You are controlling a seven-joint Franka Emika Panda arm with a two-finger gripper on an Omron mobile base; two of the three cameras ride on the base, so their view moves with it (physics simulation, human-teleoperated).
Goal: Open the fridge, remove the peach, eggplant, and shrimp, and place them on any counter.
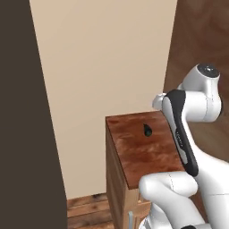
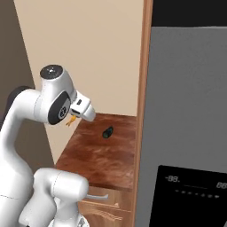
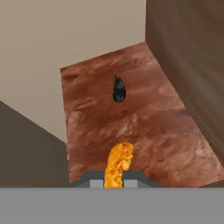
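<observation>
The glossy reddish-brown counter lies below my hand. The small, near-black eggplant rests on the counter toward the back. My gripper hangs above the counter's near left part. It is shut on the orange shrimp, which sticks out from between the fingertips. The grey fridge stands to the right, and the door in view, with the black dispenser panel, is closed. The peach is out of view.
A beige wall backs the counter. A tall wooden side panel separates the counter from the fridge. On the left stands a dark tall panel. Under the worktop there is a drawer with a metal handle. Wooden floor lies left of the cabinet.
</observation>
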